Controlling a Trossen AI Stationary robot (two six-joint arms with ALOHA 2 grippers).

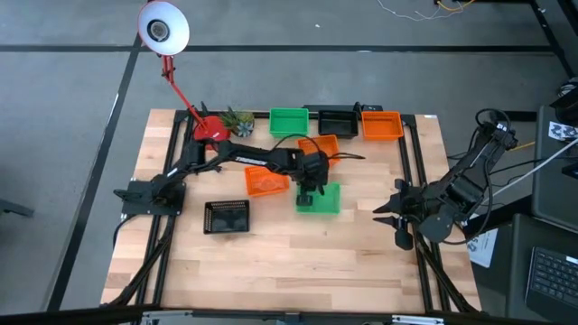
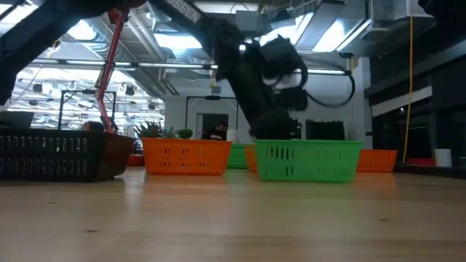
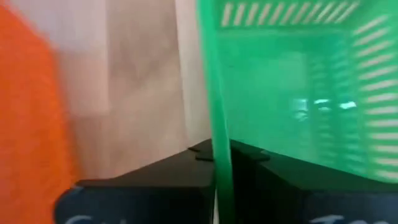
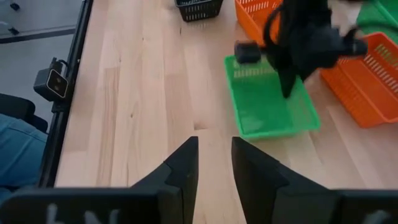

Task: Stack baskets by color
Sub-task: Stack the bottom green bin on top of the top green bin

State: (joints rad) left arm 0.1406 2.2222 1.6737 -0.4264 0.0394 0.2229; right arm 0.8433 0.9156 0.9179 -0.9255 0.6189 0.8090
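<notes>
**Left hand clamped on a green basket's wall**

The green basket sits flat on the worktop near its middle, just beside an orange basket. The left hand comes down onto its rear wall, fingers pinched shut with the thin green rim between them. That arm reaches out long from its base at the left edge, wrist bent steeply downward. Behind, another orange basket lies close by, and a green one, a black one and an orange one line the far edge. A black basket stands alone to the left. The right hand waits at the right edge, fingers partly apart, gripping nothing.
</notes>
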